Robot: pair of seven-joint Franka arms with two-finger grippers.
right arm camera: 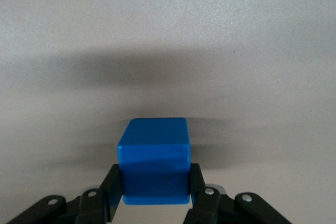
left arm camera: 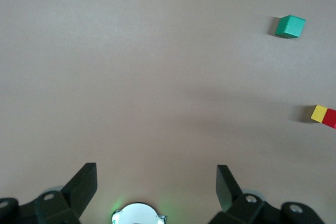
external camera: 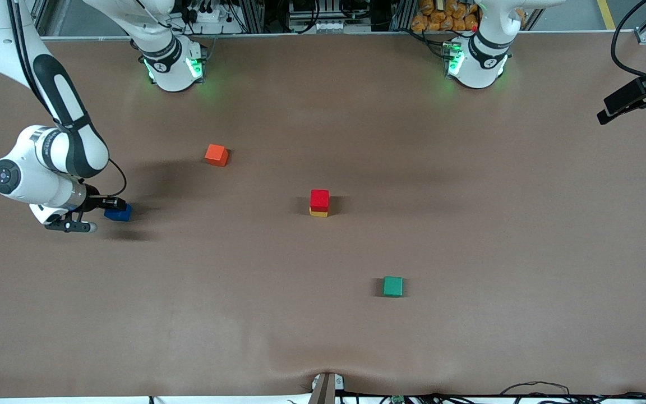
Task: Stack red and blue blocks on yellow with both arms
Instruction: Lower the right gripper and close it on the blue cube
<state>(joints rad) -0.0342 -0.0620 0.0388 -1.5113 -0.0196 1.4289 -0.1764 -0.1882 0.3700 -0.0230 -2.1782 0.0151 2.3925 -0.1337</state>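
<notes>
The red block sits on the yellow cube near the middle of the table. The stack also shows in the left wrist view, red beside yellow. My right gripper is low at the table toward the right arm's end, shut on the blue block. In the right wrist view its fingers press both sides of the blue block. My left gripper is open and empty, high over bare table. It is at the right edge of the front view.
An orange-red cube lies farther from the front camera than the stack, toward the right arm's end. A green cube lies nearer the camera, also in the left wrist view. The left arm's base stands at the table's edge.
</notes>
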